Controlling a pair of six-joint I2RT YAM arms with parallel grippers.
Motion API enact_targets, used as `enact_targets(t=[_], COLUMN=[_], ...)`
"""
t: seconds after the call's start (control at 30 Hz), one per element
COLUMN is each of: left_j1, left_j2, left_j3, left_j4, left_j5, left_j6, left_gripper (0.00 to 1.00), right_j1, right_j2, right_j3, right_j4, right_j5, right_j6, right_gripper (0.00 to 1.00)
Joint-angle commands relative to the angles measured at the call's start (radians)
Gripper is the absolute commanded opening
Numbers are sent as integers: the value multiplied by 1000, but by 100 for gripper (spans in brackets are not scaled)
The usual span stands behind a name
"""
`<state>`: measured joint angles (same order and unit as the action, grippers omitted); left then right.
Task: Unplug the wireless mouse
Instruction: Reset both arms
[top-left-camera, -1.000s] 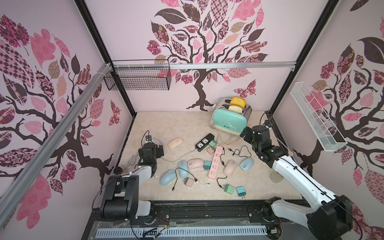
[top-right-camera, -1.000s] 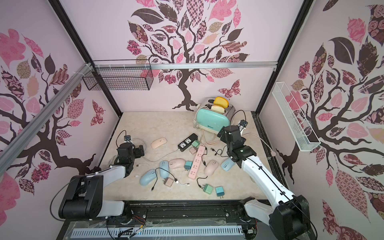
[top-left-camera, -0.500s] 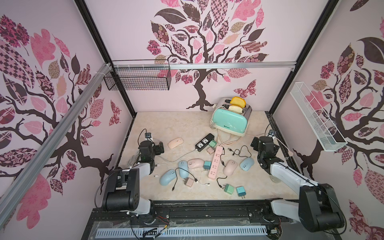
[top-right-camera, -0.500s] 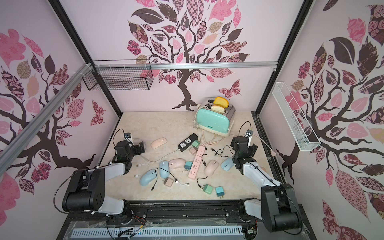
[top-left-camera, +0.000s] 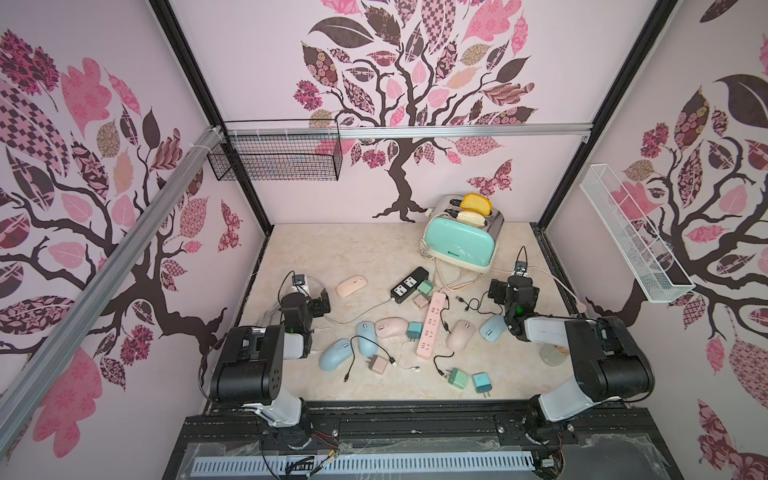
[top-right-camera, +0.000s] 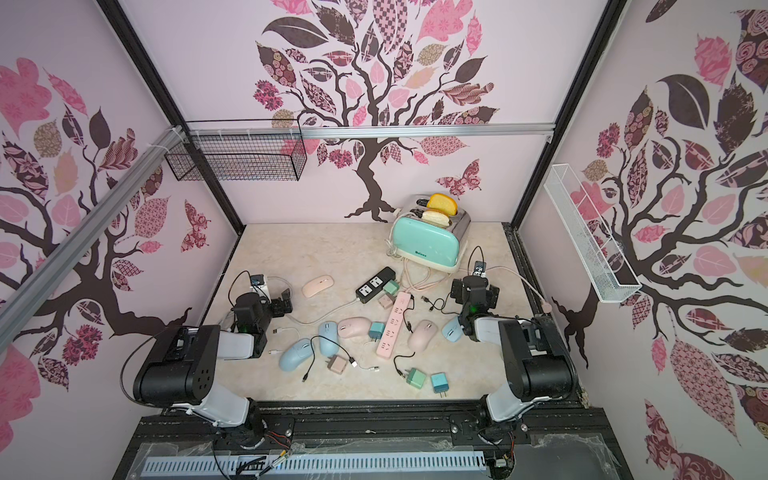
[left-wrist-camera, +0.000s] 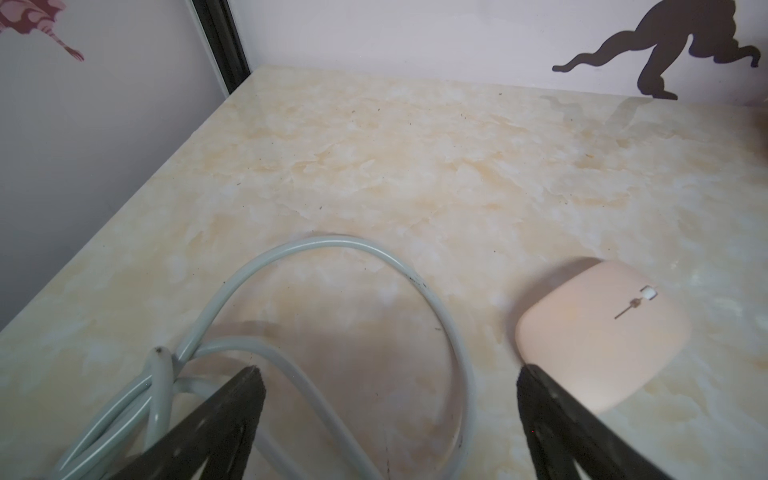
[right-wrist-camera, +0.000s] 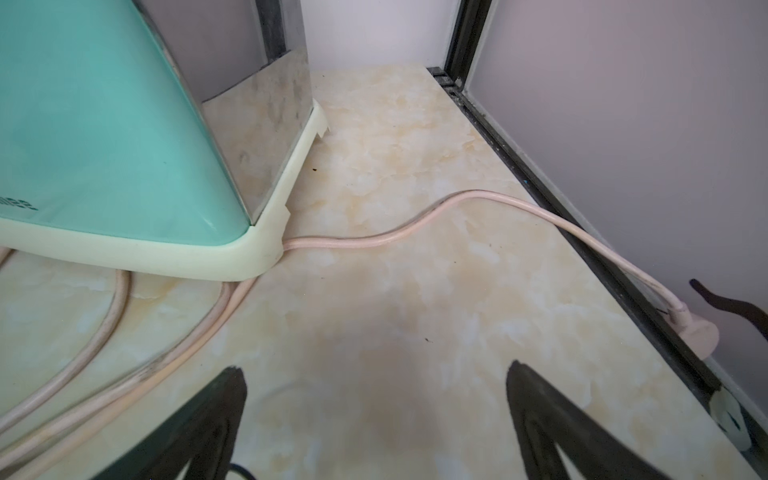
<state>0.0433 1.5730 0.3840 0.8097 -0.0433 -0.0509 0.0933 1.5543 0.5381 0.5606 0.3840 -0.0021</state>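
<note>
Left gripper: jaws spread wide, nothing between them, low over the marble table. A grey cord loops on the table ahead of it. A flat pink mouse lies just beside one finger, with no cable seen in it.

The right gripper is equally wide and empty. It faces the toaster and a pale pink cord. No mouse shows in its wrist view.

Both top views: each arm sits folded near its base at its own side of the table. The other mice lie in the middle clutter around the pink power strip.
- A blue mouse has a black cable running past it.
- A round pink mouse sits just beside a teal charger.
- A second pink mouse lies on the strip's far side.
- A loose black lead near the right gripper shows a free end on the table.

Ports are too small to tell whether any plug is seated in a mouse.

Judgement: no claw is engaged with any mouse or cable. Either the unplugging is finished and the arms are parked, or it has not begun. The free cable ends lean toward finished, but this is unconfirmed.
</note>
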Motion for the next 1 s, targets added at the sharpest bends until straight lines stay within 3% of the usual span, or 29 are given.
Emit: enact_targets(t=[0.0,0.07,0.23,0.33,0.43,0.47,0.53,0.57,0.67,0.97], left_j1=[-12,-33,-39,-39,-39,-40,-37,-35,-31,-46], left_j2=[-15,-16,-15,-16,-14,-13,-11,-10,-10,-15], left_j3=[10,1,1,1,2,2,5,6,7,-3], left_j4=[36,56,56,56,56,53,54,53,52,63], left_j5=[-21,-116,-127,-128,-128,-127,-125,-120,-111,-147], left_j6=[19,5,5,5,5,3,2,1,-2,8], left_gripper=[98,98,98,98,98,98,98,98,98,98], right_j1=[-7,-7,3,-25,-26,-25,15,49,-25,-35], right_j2=[-19,-26,-45,-20,-34,-37,67,52,3,-5], right_j3=[-18,-33,-99,-37,-58,-98,-220,-200,-114,-130], right_j4=[71,89,195,101,129,186,578,510,257,277], right_j5=[-10,-2,3,-48,-55,-83,-26,19,-97,-109], right_j6=[-10,-5,-15,2,-2,-8,-78,-95,-19,-15], right_gripper=[100,100,100,100,100,100,100,100,100,100])
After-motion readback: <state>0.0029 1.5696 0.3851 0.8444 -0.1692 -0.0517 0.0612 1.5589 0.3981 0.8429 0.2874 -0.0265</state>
